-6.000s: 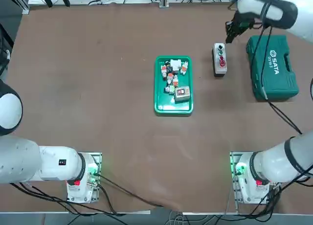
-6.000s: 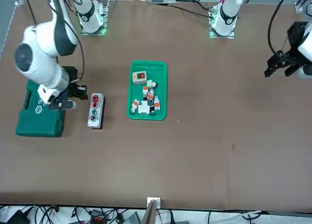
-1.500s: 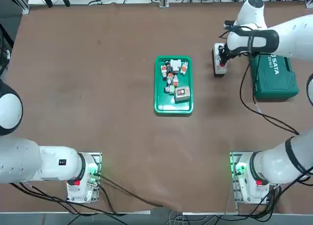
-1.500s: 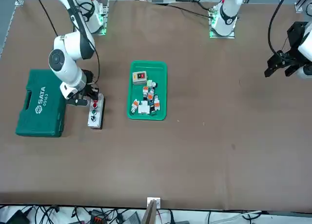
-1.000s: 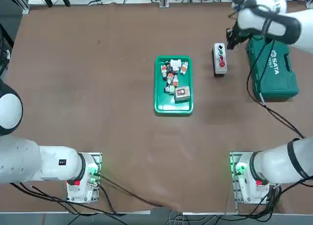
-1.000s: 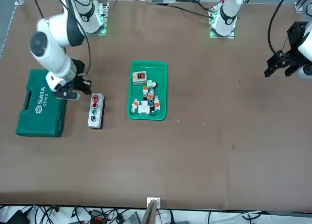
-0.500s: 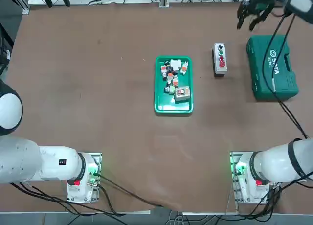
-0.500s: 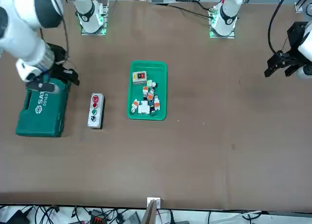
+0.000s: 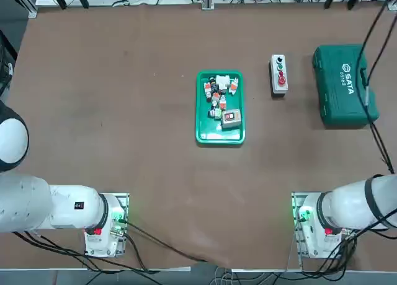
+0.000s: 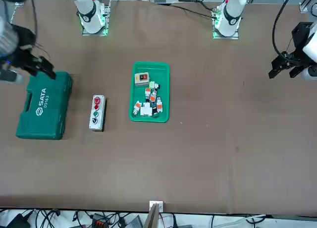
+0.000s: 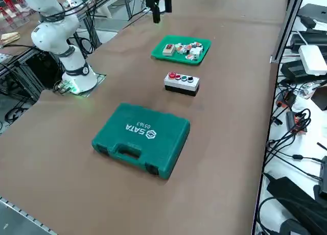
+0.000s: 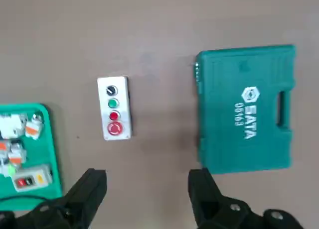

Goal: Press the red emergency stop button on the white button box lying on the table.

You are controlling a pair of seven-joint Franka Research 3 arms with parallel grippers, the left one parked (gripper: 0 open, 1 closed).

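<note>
The right gripper (image 12: 147, 189) is cut off at the frame edge in every view, and the small parts in the green tray (image 9: 200, 121) include a switch box and white pieces with orange labels.

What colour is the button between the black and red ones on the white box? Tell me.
Green, on the white button box; the right wrist view shows it best.

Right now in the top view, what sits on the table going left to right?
green tray of small parts → white button box → green case. The right end effector hangs open, high above them and clear of the table.
</note>
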